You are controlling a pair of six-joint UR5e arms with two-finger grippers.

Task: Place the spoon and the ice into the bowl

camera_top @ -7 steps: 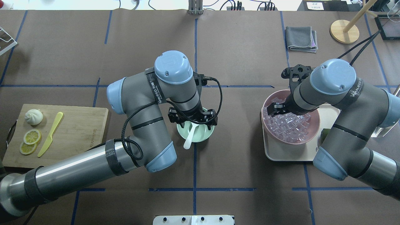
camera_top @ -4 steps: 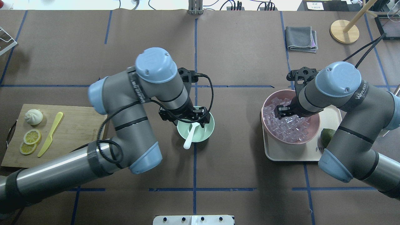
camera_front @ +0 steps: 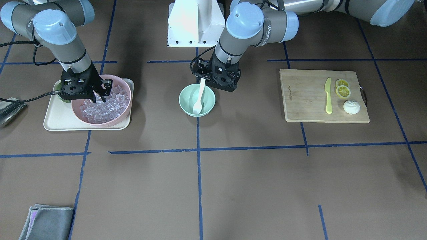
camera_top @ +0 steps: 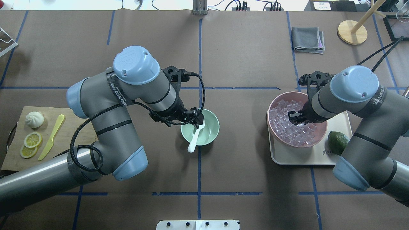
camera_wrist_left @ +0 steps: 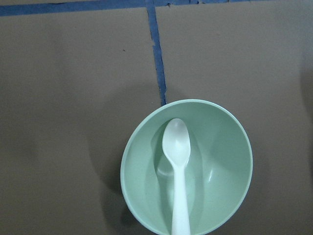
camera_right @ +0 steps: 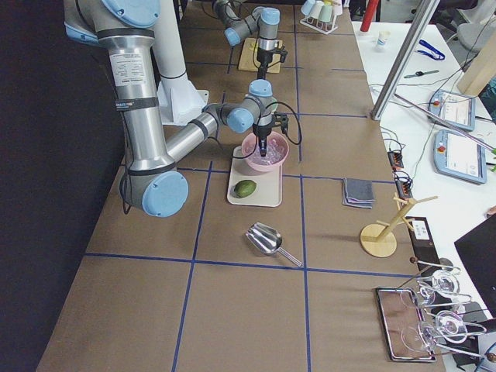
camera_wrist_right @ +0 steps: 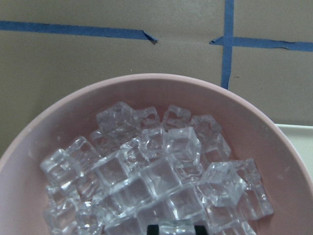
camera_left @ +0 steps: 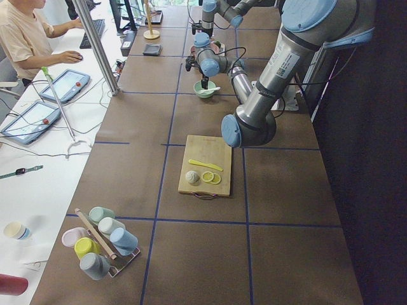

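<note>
Already the spoon [camera_top: 196, 136] lies in the bowl [camera_top: 211, 128], with the left claw [camera_top: 193, 118] released beside its rim. Ice pickup is in hand: right claw [camera_top: 297, 117] down among the ice [camera_wrist_right: 161, 176], well apart from the bowl, grip not tellable. Next, carry one cube over.

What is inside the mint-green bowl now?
Only the white spoon: its scoop rests in the bowl and its handle leans over the rim. Nothing else shows; the spot under the scoop is hidden.

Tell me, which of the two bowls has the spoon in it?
The small mint-green bowl: the white spoon rests in it, handle over the rim. The bigger pink bowl holds only ice cubes.
</note>
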